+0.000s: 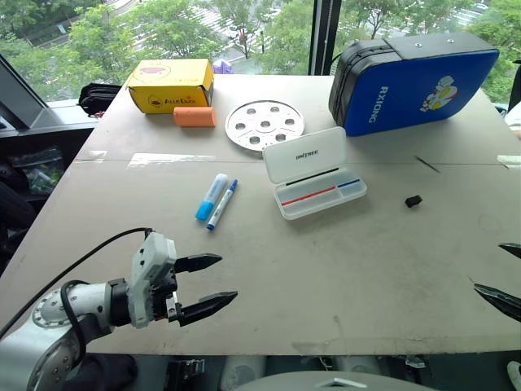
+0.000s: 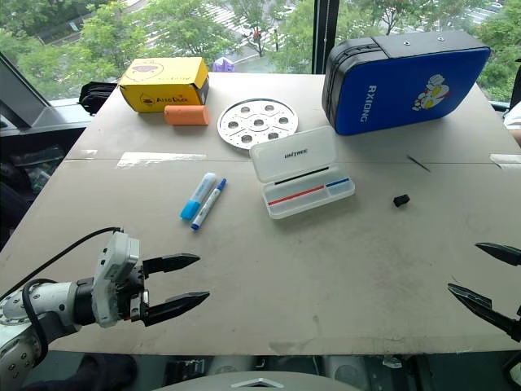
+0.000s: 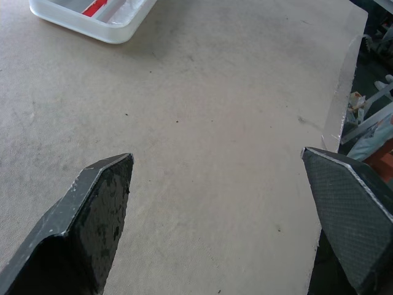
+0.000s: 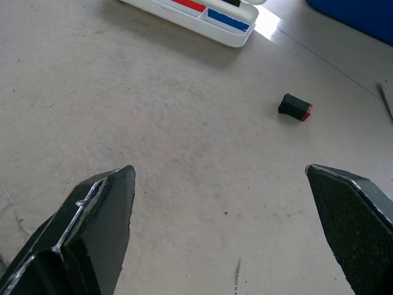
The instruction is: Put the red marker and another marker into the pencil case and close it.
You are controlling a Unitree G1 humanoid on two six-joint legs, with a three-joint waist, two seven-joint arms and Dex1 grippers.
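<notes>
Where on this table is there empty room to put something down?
The widest bare patch is the near half of the table, between the left gripper, the right gripper and the pencil case. The far side is crowded: yellow box, round disc, blue bag.

The grey table (image 1: pixel 342 269) carried an open pencil case (image 1: pixel 316 173) near its middle. Left of the case lay two blue markers (image 1: pixel 216 199); behind it a round perforated disc (image 1: pixel 264 125), a yellow box (image 1: pixel 170 85) and a blue bag (image 1: pixel 415 80); right of it a small black piece (image 1: pixel 413 200), perhaps a cap.
</notes>
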